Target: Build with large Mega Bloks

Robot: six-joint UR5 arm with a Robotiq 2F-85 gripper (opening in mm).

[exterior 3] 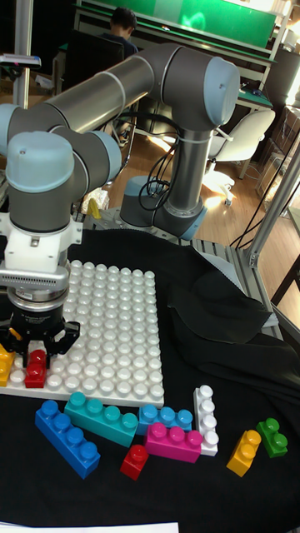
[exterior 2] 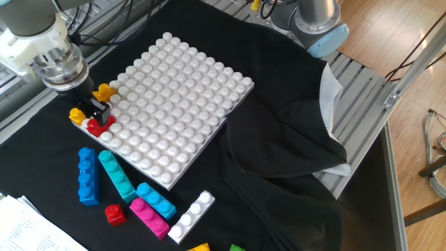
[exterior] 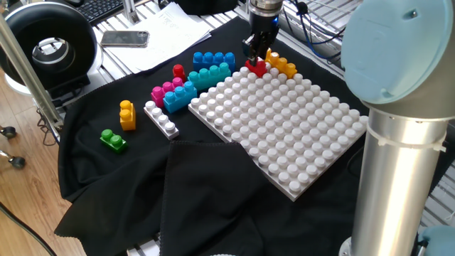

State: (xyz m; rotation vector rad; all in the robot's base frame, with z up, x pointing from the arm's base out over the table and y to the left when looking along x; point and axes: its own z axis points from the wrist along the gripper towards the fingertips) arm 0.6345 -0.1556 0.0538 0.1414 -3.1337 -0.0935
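Lab room with wood floor, green wall panel and a seated person far back; metal-slat table draped in black cloth, rumpled into a fold on one side. White studded board lies flat on the cloth. Gripper points straight down at the board's corner edge, jaws closed narrow around a red brick, which sits low at the board's rim; seated or just above, cannot tell. Touching-close beside the jaws, on the board: yellow-orange brick. Loose bricks on the cloth away from the jaws, along the board's near edge: long blue brick, teal brick, short blue brick, pink brick, white brick, small red brick. Farthest from the jaws: yellow brick and green brick, side by side. Papers and a phone lie past the cloth's edge
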